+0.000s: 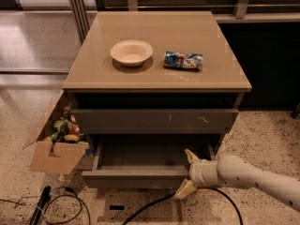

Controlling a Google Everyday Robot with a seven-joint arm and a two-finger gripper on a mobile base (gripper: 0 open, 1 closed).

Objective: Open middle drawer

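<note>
At the far left, black cables (56, 205) lie tangled on the speckled floor. Just above them an open brown cardboard box (54, 157) holding small coloured odds and ends leans against the cabinet's left side.

The cabinet's tan top surface (159, 78) carries a shallow cream round bowl (131, 52) left of centre. A crumpled blue and white packet (183, 60) lies near it on the right, apart from the bowl.

Under the top, a dark grey-brown drawer front with pale scratch marks (154, 121) sits closed. Below it the wide, shallow middle drawer (136, 178) stands out from the cabinet, its smooth grey inside showing.

At the right end of that drawer's plain front is the cream two-finger hand (187, 172), spread wide. One finger is up over the front's top edge and the other is down below it, so they straddle the front. Whether they press on it I cannot tell. The white arm (255, 177) runs off to the right, and a black cable (150, 206) crosses the floor beneath it.
</note>
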